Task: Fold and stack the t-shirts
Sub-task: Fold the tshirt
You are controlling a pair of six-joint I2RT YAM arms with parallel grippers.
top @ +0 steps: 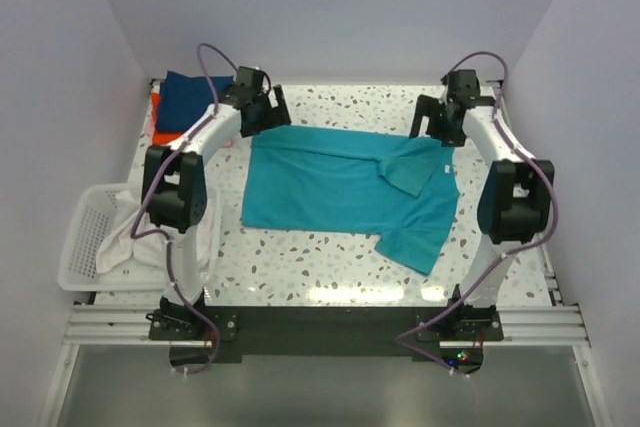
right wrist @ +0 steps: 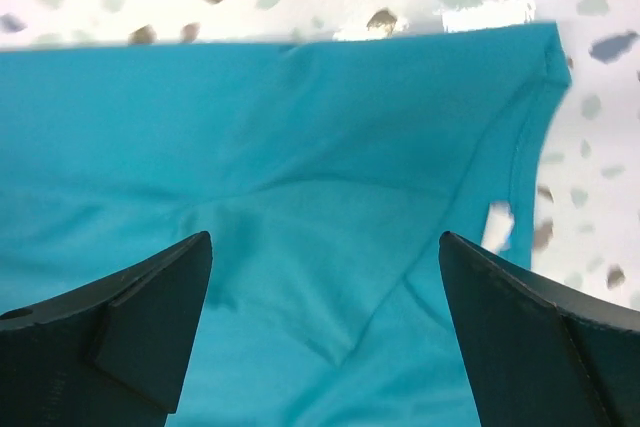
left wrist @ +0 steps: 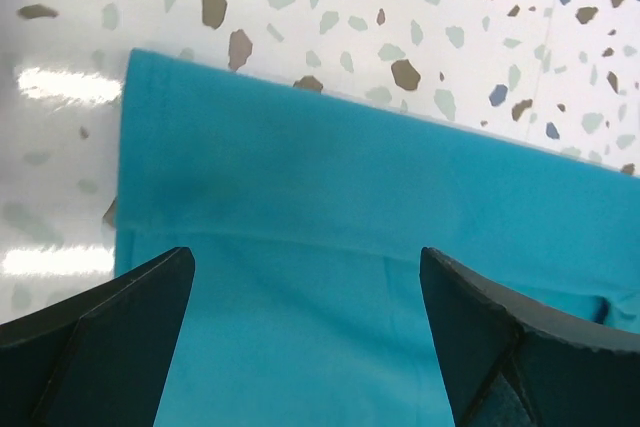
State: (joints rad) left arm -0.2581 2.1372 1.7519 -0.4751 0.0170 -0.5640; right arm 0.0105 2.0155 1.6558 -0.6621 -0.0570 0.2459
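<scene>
A teal t-shirt [top: 340,187] lies partly folded in the middle of the table, one sleeve folded over its right part and a flap hanging toward the front right. My left gripper [top: 268,112] is open above the shirt's far left corner [left wrist: 300,197], holding nothing. My right gripper [top: 437,122] is open above the shirt's far right corner [right wrist: 330,217], holding nothing. A navy blue folded shirt [top: 195,97] lies on an orange-red one [top: 157,119] at the far left corner, with a pink edge beneath.
A white slatted basket [top: 90,237] hangs at the table's left edge with white cloth [top: 130,237] lying inside it. The speckled tabletop [top: 330,257] has walls at the back and on both sides.
</scene>
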